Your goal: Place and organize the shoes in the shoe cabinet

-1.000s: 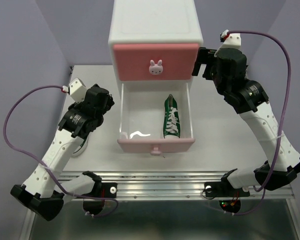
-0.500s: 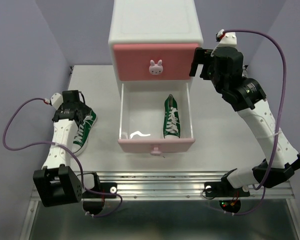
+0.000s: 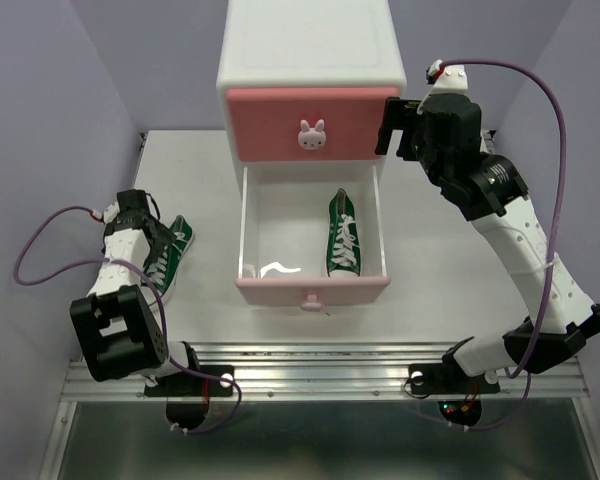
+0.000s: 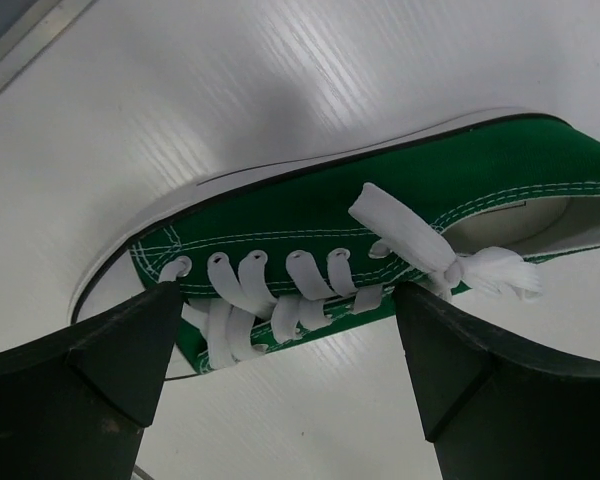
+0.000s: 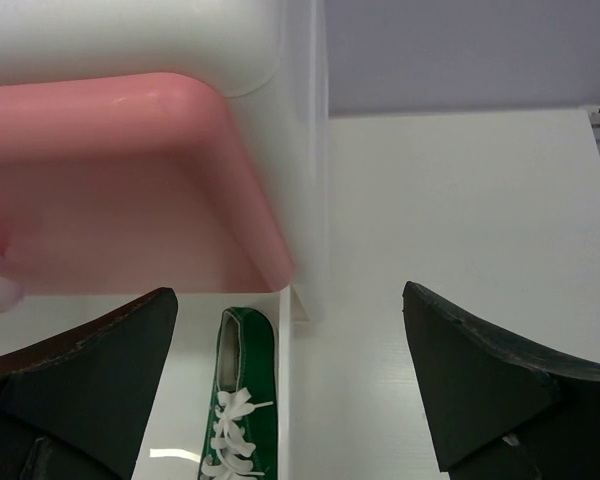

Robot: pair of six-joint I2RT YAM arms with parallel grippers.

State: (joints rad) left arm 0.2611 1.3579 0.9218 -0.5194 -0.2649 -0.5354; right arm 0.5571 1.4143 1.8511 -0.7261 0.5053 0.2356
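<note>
Left hand (image 4: 290, 305) spread over green shoe (image 4: 380, 190), right hand (image 5: 288, 297) spread beside cabinet (image 5: 302, 150) corner

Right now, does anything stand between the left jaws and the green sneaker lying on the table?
Nothing visible does. The left jaws stand open directly over the green sneaker, and its white laces show between them.
</note>
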